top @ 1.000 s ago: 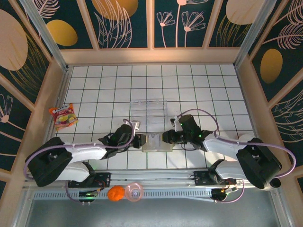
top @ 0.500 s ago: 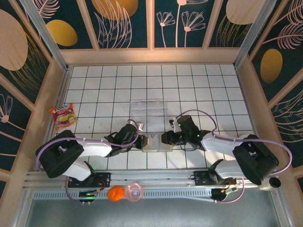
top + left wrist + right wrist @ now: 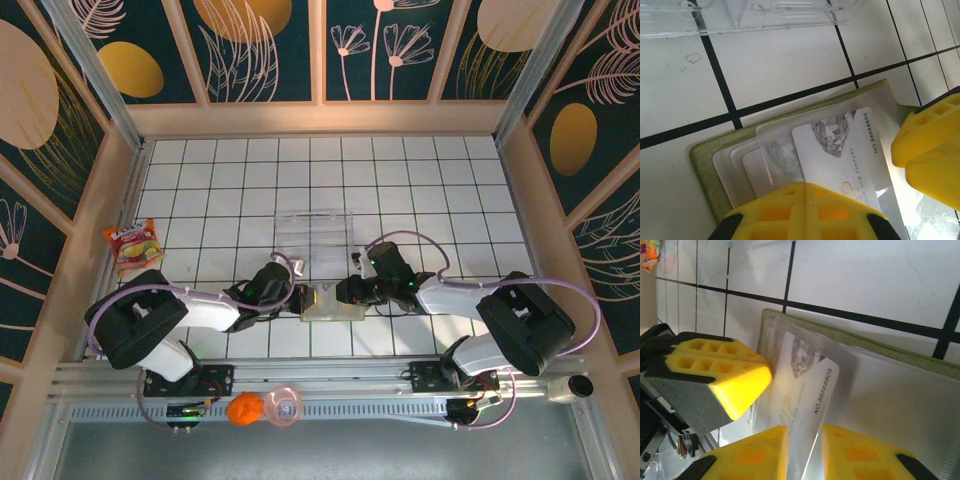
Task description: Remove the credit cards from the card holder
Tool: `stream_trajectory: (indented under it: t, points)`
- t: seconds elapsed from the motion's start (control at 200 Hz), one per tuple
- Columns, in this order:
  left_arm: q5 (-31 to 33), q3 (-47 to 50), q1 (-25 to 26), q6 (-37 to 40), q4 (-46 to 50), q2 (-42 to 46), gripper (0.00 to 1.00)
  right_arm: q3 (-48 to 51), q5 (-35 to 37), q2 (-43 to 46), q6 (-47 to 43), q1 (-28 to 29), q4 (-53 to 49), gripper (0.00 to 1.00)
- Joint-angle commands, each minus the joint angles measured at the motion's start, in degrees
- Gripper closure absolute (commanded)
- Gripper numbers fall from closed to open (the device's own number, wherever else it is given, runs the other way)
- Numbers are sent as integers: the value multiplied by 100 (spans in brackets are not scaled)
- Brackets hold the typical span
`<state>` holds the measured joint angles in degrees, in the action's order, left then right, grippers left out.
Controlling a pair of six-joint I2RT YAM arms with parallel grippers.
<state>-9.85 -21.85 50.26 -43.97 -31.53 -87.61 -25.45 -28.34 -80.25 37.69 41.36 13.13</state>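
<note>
While both arms fold in tighter than a second ago in the top view, the left gripper (image 3: 292,297) sits at the left edge of the small olive-green bifold card holder (image 3: 330,304). The right gripper (image 3: 346,291) crowds closer at its right side. That holder lies open on the white tiles close to the arms, on the near side of the clear plastic tray (image 3: 313,232), in the same spot as before.

From the left wrist, the yellow fingers are fully closed, tip to tip, where a moment earlier they stood slightly apart. They are over the holder's left part; whether they touch it I cannot tell. A pale grey-white credit card (image 3: 840,160) with a printed number juts partway out of a clear pocket, and a second pale card (image 3: 757,175) stays tucked in beside it.

From the right wrist, the jaws stand narrow with the first card's free end between them, not yet pinched. I judge the extraction under way: the left arm looks set to pin the holder while the right draws the card out rightward.
</note>
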Motion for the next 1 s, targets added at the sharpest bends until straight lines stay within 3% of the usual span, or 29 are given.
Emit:
stream_trajectory:
  t: [0.0,0.275,0.46,0.686,0.996]
  points:
    - [-87,163,28,-88,83,-98,100,-118,59,-93,96,38,134,76]
    - [-93,180,31,-87,59,-118,100,-120,-14,-324,157,38,339,81]
    - [-99,190,29,-86,66,-116,100,-27,-23,-283,216,33,423,100]
    - [-27,251,28,-115,103,-38,100,282,328,203,337,-38,100,100]
    - [-13,234,27,-86,141,20,100,418,667,1127,70,-268,-1226,100]
